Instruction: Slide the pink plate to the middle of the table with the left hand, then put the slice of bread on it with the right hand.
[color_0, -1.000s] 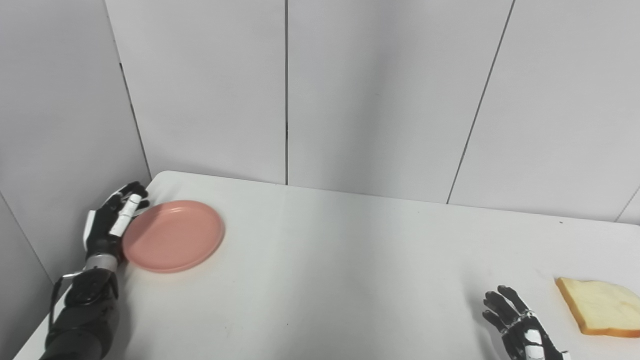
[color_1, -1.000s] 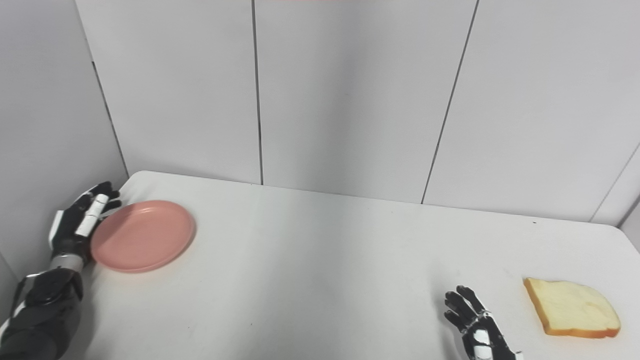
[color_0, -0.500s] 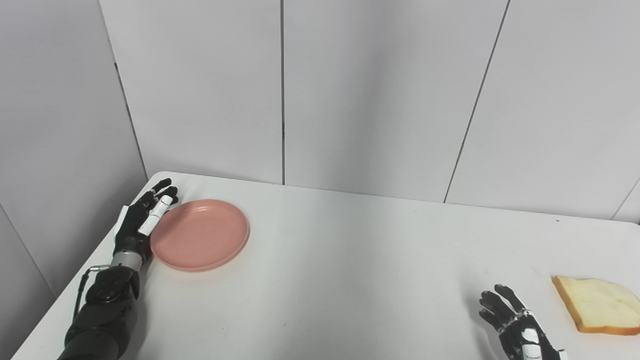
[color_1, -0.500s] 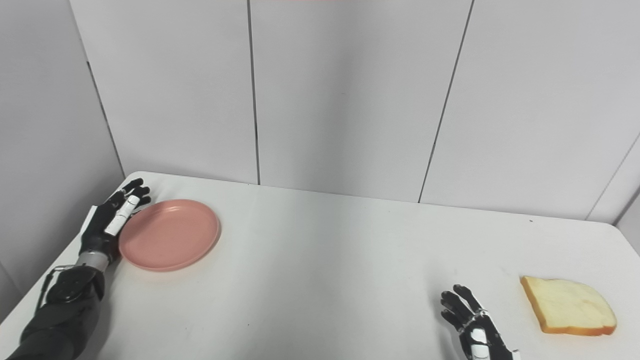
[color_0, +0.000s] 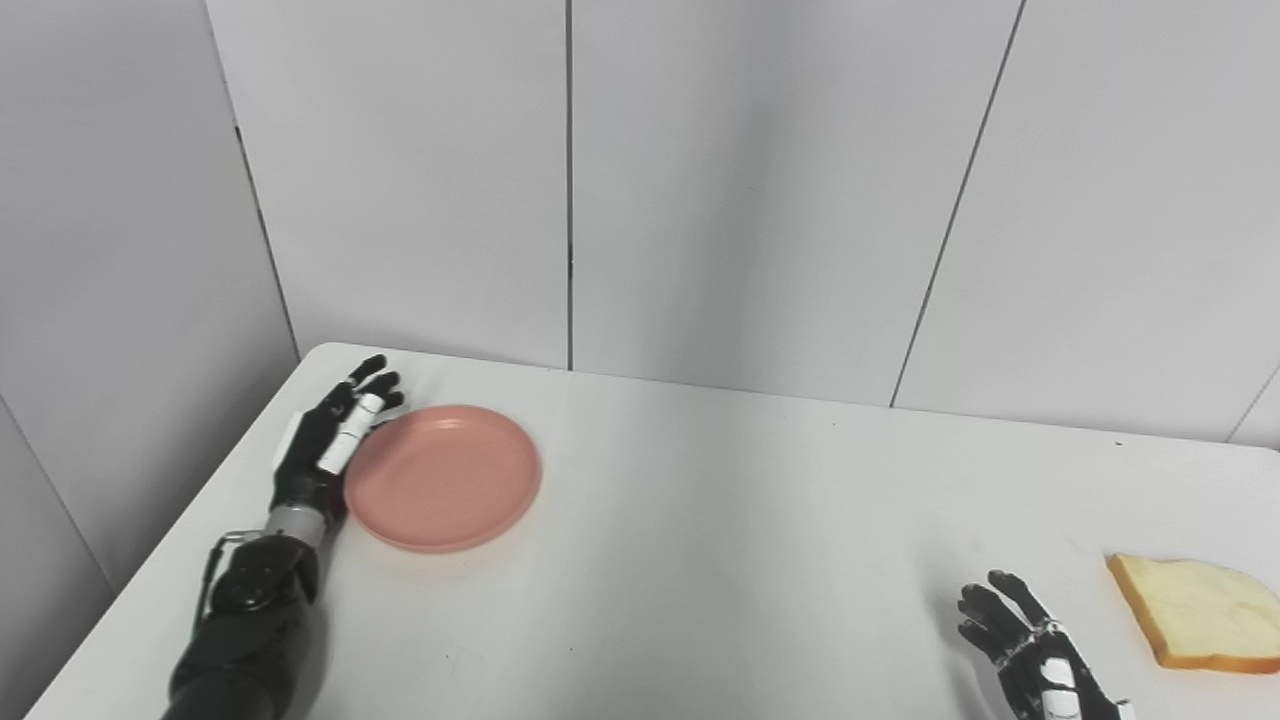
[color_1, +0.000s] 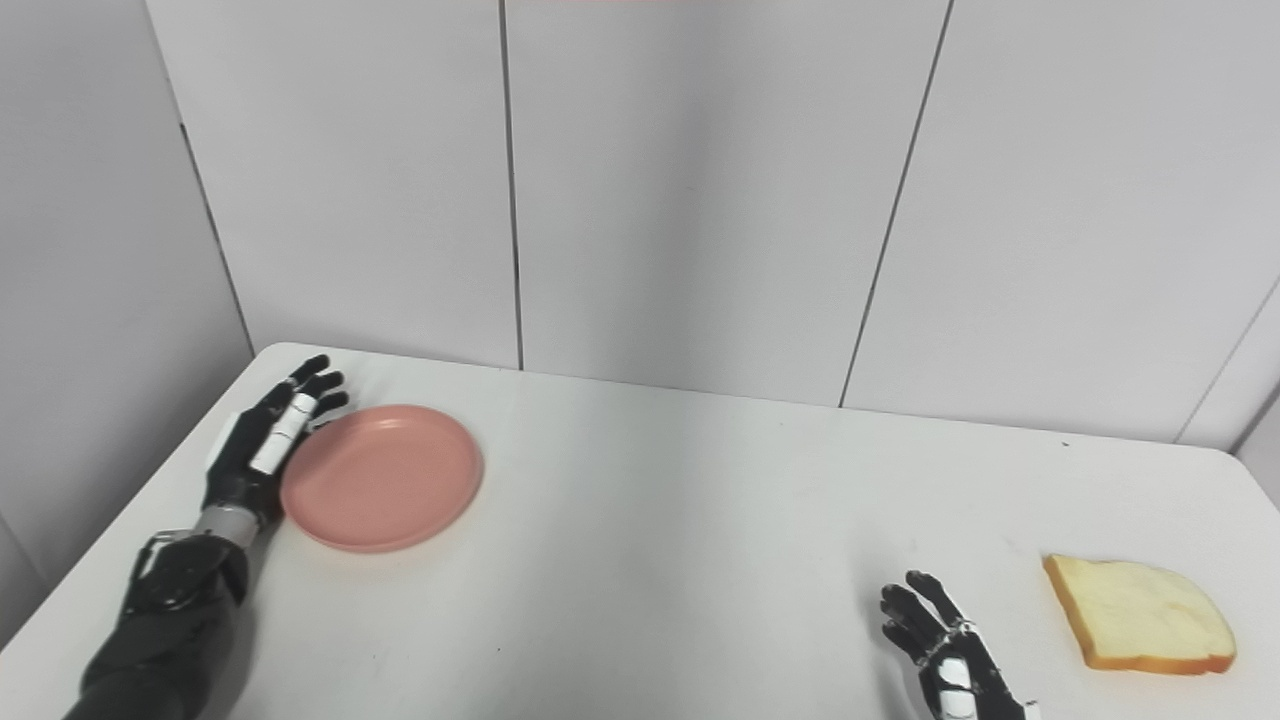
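A pink plate (color_0: 443, 477) lies flat on the white table (color_0: 700, 520), left of the middle. My left hand (color_0: 325, 445) is open, its fingers stretched along the plate's left rim and touching it. A slice of bread (color_0: 1200, 612) lies flat near the table's right edge. My right hand (color_0: 1035, 655) is open and empty at the bottom edge of the picture, to the left of the bread and apart from it. The plate also shows in the right eye view (color_1: 382, 477), as does the bread (color_1: 1140, 612).
Grey wall panels (color_0: 570, 180) stand right behind the table's far edge and along its left side. The table's left edge runs close to my left arm (color_0: 250, 620).
My left hand has pushed the pink plate to the right along the table, away from the left edge. The right hand and the bread have stayed put. The camera has shifted slightly.
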